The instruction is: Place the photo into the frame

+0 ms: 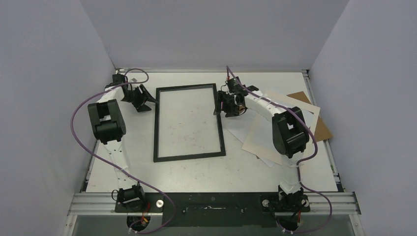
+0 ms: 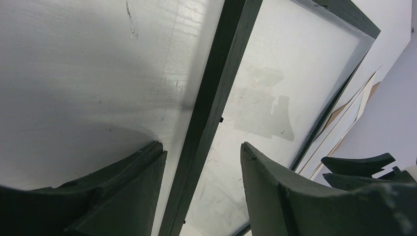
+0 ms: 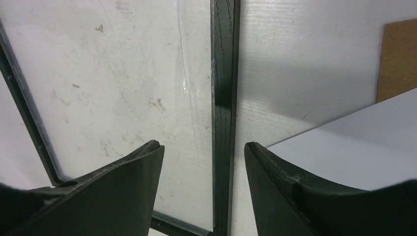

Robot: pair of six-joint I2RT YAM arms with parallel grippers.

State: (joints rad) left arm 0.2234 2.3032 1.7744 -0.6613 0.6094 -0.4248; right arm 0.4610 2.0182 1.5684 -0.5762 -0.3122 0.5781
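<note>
The black frame lies flat mid-table with a clear pane in it. My left gripper is at its far left corner. In the left wrist view the left gripper is open, fingers either side of the frame's rail without touching it. My right gripper is at the far right corner. In the right wrist view the right gripper is also open, astride the frame's right rail. The photo's printed side shows nowhere. I cannot tell whether one of the pale sheets on the right is the photo.
A pile lies right of the frame, partly under the right arm: white sheets, a cream mat and brown cardboard. A white sheet reaches close to the right gripper. Grey walls close in the table on three sides.
</note>
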